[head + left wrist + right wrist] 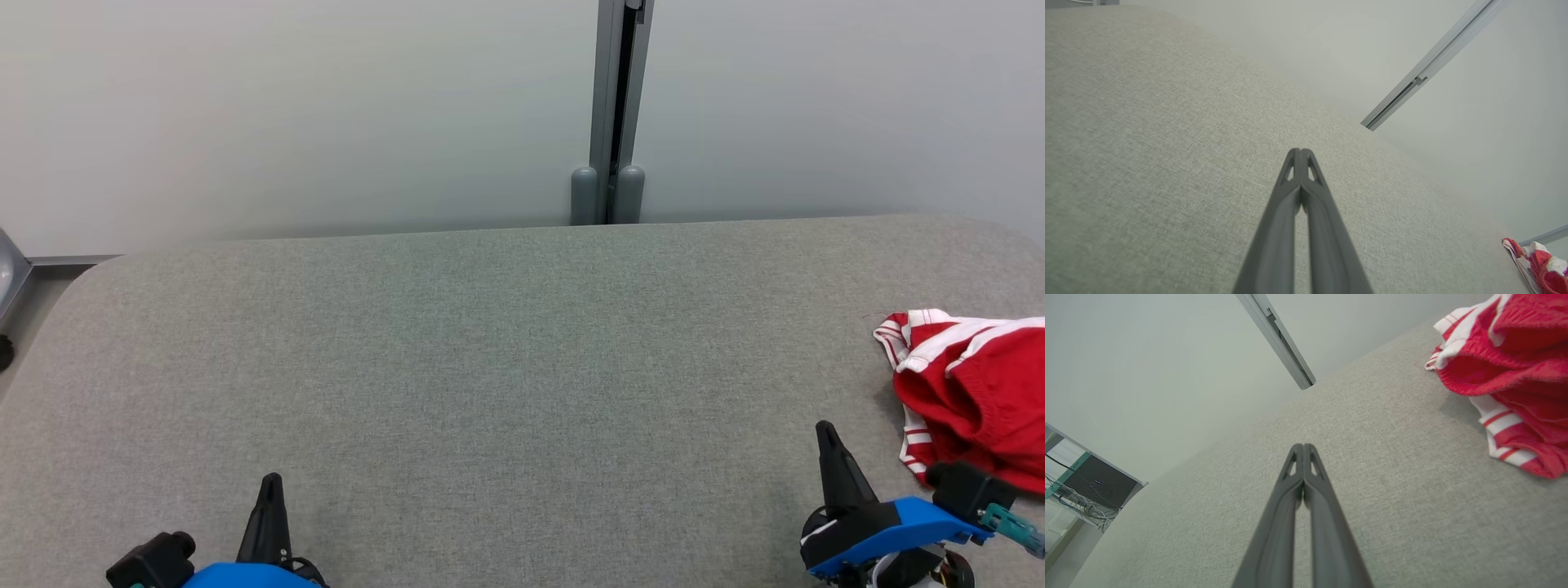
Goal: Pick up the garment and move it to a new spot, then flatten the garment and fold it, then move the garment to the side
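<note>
Both my jaws pressed together, empty, over the grey tabletop (pixel 490 367). Red garment (pixel 980 384) lies bunched at my far right. A shallow pinch there could catch one layer and slip.

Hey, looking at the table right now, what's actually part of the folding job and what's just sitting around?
For the job: red and white garment, bunched at the right of the grey table; left hand and right hand, both shut and empty.
Just around: grey post on the wall behind; dark unit with cables, off the table's end.
</note>
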